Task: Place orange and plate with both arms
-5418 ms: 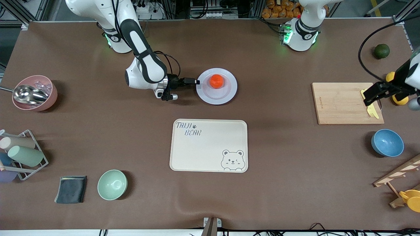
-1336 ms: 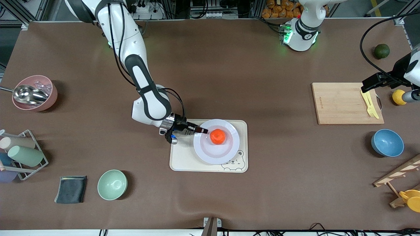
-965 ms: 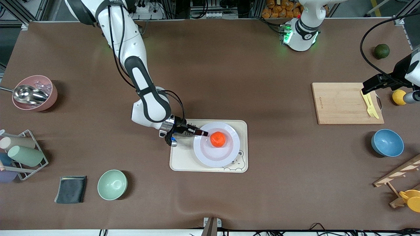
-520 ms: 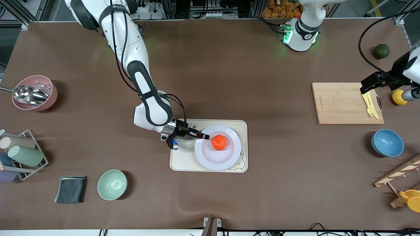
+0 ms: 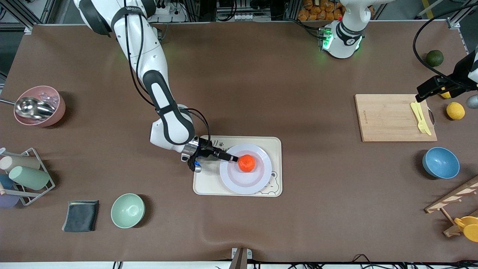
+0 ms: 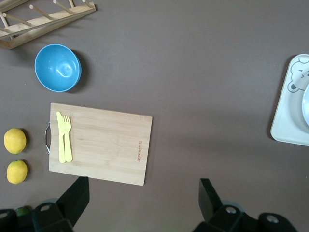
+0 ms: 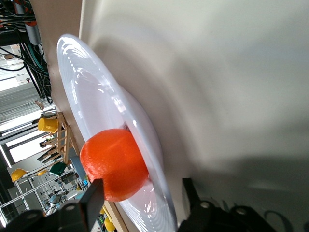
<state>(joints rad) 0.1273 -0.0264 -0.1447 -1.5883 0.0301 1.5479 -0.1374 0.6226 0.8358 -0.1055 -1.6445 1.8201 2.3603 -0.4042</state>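
The pale plate (image 5: pixel 239 185) lies on the cream bear tray (image 5: pixel 208 184) near the middle of the table, with the orange (image 5: pixel 247 163) on its centre. My right gripper (image 5: pixel 233 158) is low at the plate's rim on the side toward the right arm's end. It is open, one finger over the rim beside the orange and the other under the rim. The right wrist view shows the orange (image 7: pixel 115 164), the plate's rim (image 7: pixel 96 96) and the tray (image 7: pixel 217 72) past my right gripper (image 7: pixel 142 193). My left gripper (image 5: pixel 425 93) (image 6: pixel 142 193) hangs open and empty over the cutting board's end.
A wooden cutting board (image 5: pixel 388 117) carries a yellow fork (image 5: pixel 420 117); a lemon (image 5: pixel 455 110), a dark green fruit (image 5: pixel 434 58) and a blue bowl (image 5: pixel 440 162) lie around it. Toward the right arm's end are a pink bowl (image 5: pixel 39 105), a cup rack (image 5: pixel 22 175), a green bowl (image 5: pixel 127 210) and a dark cloth (image 5: pixel 81 216).
My right gripper has opened off the plate's rim, leaving the plate with the orange resting on the tray. My left arm has drifted toward the bases, uncovering a lemon.
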